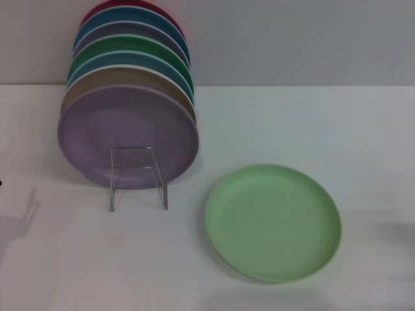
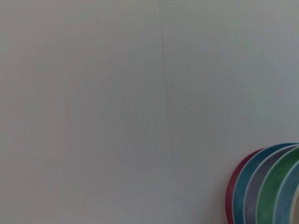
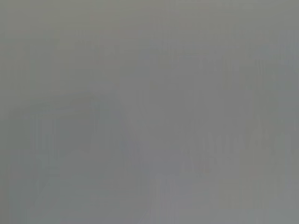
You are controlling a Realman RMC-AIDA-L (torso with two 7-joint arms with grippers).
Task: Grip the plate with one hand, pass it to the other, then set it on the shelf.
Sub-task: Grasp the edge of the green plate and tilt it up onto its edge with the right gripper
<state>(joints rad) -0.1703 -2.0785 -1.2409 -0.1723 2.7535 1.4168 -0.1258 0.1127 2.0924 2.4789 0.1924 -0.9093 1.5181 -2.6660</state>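
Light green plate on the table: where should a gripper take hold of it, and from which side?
Probably by the rim, jaws pinching over its edge. The plate lies flat on the table, leaving only the thin raised rim. Come from its right or near side; the rack of plates stands to its left.

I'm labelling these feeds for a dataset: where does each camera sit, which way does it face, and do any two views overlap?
Head view: on the robot's head, facing forward and down at the white table, the light green plate lying flat and the row of upright plates in the wire shelf; no arm shows.
Left wrist view: on the left wrist, facing a blank wall with the plate rims at one corner; none of its own fingers show.
Right wrist view: on the right wrist, showing only featureless grey.
Shared: head and left wrist views both show the upright plates.
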